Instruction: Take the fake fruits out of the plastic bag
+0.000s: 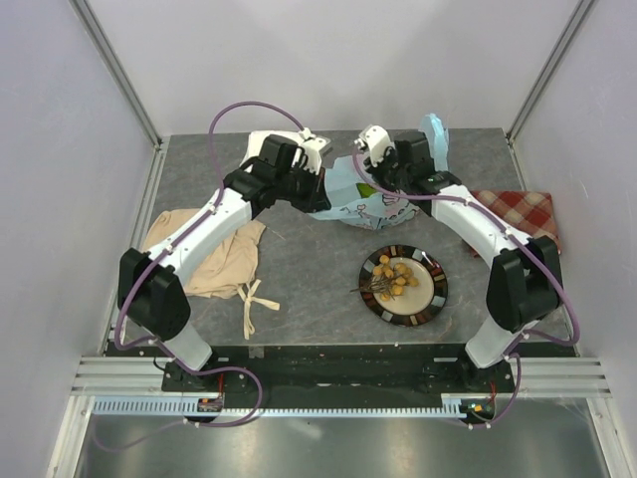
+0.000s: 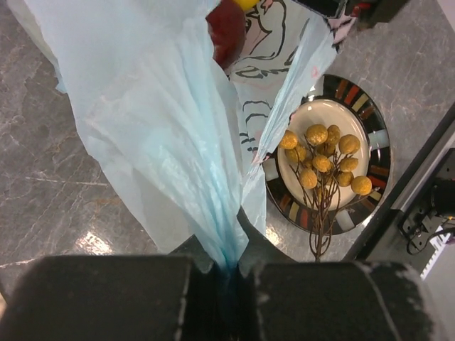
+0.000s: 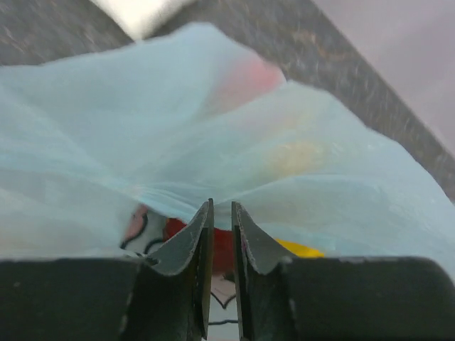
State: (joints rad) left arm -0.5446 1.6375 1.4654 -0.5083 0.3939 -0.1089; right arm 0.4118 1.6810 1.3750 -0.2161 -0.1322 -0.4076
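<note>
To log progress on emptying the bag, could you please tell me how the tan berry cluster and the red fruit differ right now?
The berry cluster lies out on the striped plate; the red fruit sits inside the plastic bag. The berry cluster is many small tan balls on thin twigs; the red fruit is one smooth dark-red body. The berry cluster shows in full; the red fruit is partly hidden by bag film. Only the red fruit looks glossy.

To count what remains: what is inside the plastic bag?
A red fruit, a yellow fruit and a green item show inside the plastic bag; its film covers any others.
</note>
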